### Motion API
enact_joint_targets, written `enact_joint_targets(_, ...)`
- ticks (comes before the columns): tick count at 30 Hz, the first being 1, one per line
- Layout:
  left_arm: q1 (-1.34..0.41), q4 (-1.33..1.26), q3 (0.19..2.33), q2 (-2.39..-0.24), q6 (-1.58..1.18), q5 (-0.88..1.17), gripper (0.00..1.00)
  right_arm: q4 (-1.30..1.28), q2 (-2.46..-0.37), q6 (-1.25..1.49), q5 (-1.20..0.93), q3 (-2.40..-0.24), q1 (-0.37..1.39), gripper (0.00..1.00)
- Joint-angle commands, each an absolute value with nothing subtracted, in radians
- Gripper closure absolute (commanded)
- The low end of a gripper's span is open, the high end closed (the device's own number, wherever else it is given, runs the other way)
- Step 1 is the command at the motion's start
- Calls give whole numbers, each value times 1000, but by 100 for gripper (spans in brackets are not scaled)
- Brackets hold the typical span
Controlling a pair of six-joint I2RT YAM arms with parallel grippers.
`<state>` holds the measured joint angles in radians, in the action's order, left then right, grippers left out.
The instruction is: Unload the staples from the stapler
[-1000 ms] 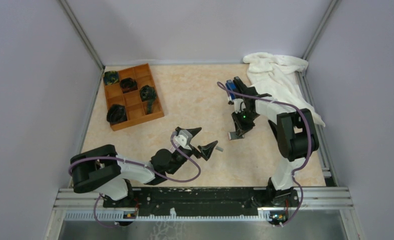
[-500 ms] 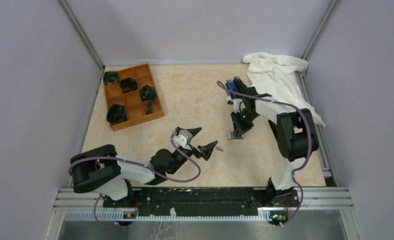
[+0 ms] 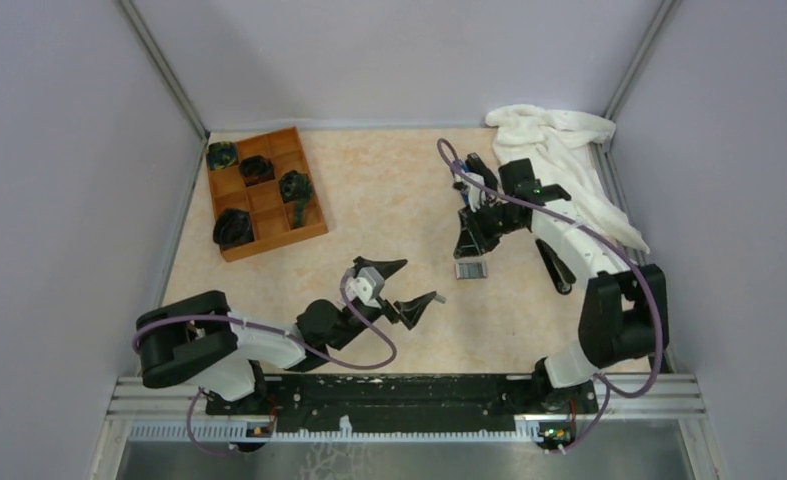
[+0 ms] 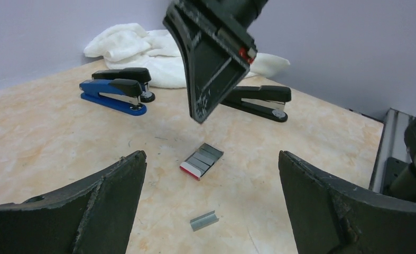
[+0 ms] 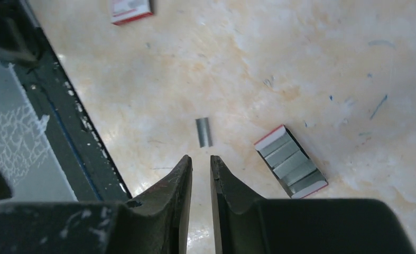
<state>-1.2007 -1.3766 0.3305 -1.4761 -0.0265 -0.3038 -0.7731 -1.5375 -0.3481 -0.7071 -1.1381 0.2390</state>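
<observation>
1. I see the short silvery-grey ridged staple strip (image 4: pixel 203 220) lying flat on the beige tabletop (image 4: pixel 47 143), loose, in front of my left fingers (image 4: pixel 105 201). They are spread wide and empty.
2. My right fingers (image 5: pixel 163 201) hang over the tabletop, almost together, gripping nothing.
3. The open white-and-red card box (image 4: pixel 201 160) sits just beyond the strip.
4. The slim black stapler (image 4: pixel 261 94) lies closed near the white towel (image 4: pixel 137 45), well apart from the strip.

The right tool (image 3: pixel 463 245) has come off the small card box (image 3: pixel 471 270) and drawn back toward 12 o'clock. The box now lies free on the surface (image 3: pixel 389 210). The elbow of the right arm (image 3: pixel 619 320) has swung out toward 5 o'clock.
</observation>
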Motion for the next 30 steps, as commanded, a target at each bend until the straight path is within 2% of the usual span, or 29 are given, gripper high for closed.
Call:
enact_joint_targets(1, -1189, -1489, 244, -1404, 43, -183, 1, -744, -1404, -457, -940, -1125, 232, 78)
enact_joint_targets(3, -1167, -1407, 212, -1327, 42, -169, 1, -730, -1365, -489, -1009, -1145, 231, 73)
enact_joint_targets(5, -1130, -1258, 208, -1249, 33, -99, 1, -722, -1333, -499, -1082, -1174, 231, 62)
enact_joint_targets(8, -1100, -1013, 239, -1160, 72, 2, 1, -703, -1268, -592, -1227, -1122, 232, 52)
enact_joint_targets(10, -1096, -899, 262, -1137, 119, 67, 1, -579, -1205, -554, -1233, -1020, 233, 44)
enact_joint_targets(13, -1084, -777, 309, -1157, 204, 179, 1, -530, -1113, -575, -1166, -953, 231, 38)
enact_joint_targets(15, -1078, -730, 339, -1208, 317, 304, 5, -542, -1080, -610, -1166, -953, 232, 37)
enact_joint_targets(19, -1051, -650, 427, -1330, 485, 465, 5, -610, -1051, -697, -1128, -979, 231, 38)
enact_joint_targets(25, -885, -441, 620, -1470, 498, 719, 7, -590, -1027, -681, -1029, -970, 230, 39)
enact_joint_targets(30, -840, -238, 764, -1577, 547, 779, 8, -546, -1027, -634, -869, -963, 234, 41)
